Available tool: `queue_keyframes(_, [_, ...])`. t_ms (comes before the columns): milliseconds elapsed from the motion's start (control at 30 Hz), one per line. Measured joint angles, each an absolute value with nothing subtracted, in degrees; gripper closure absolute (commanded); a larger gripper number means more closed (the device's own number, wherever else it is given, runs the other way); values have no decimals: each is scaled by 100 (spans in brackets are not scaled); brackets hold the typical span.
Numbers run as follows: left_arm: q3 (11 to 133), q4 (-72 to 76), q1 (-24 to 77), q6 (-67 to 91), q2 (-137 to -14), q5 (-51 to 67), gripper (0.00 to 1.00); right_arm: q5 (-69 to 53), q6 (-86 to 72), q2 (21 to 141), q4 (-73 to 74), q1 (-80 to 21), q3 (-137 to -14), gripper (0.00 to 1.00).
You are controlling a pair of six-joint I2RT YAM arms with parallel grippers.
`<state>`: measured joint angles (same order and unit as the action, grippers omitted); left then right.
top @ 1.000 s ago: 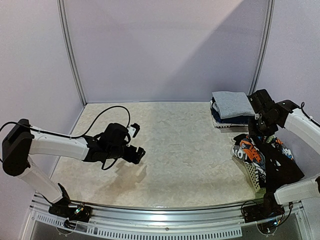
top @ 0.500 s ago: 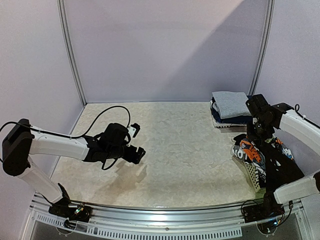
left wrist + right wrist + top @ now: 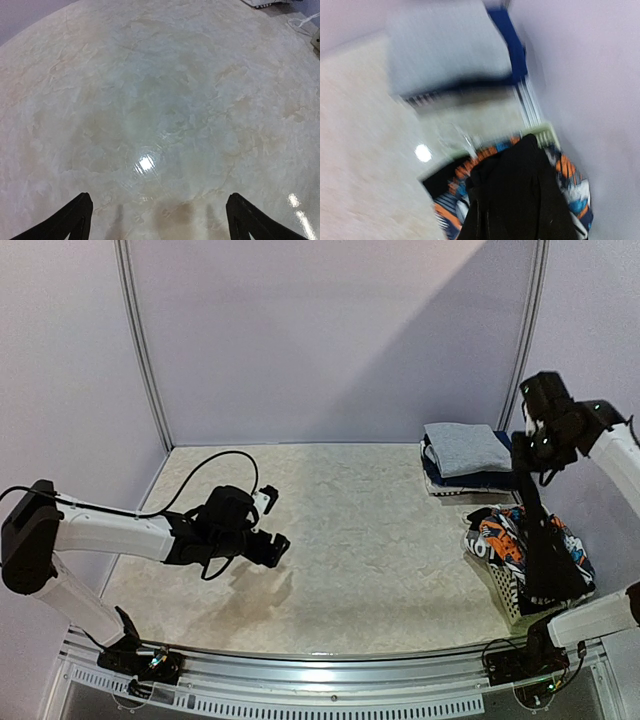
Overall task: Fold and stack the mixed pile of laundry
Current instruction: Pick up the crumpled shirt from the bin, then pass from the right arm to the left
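Glossy beige marbled table [image 3: 380,530], lilac walls [image 3: 330,330]. Left gripper [image 3: 159,200] spread above the table; right gripper [image 3: 528,455] apparently pinching black top [image 3: 548,550] above basket [image 3: 505,595].

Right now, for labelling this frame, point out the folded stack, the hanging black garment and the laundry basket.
folded stack [image 3: 462,447]: top external view, grey top layer.
black garment [image 3: 547,552]: top external view, middle of the hanging cloth.
laundry basket [image 3: 508,602]: top external view, white lattice near wall.

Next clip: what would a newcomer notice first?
A long black garment hangs stretched from the shut right gripper, high at the right, down into the white basket. Behind it sits a folded stack, grey on top; the left gripper hovers open over the table at left.
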<state>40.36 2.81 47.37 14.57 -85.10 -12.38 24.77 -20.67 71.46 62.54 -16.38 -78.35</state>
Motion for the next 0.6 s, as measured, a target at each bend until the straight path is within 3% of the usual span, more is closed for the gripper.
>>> queue_keyframes(300, [3938,320,4737,1452,-8095,-1240,6,2034,-1754,7813,6543,-2801,-12011,100])
queue_keyframes(600, [3667,419,4737,1282,-7334,-982,5,751,-1555,8711,6233,-3734,-12717,100])
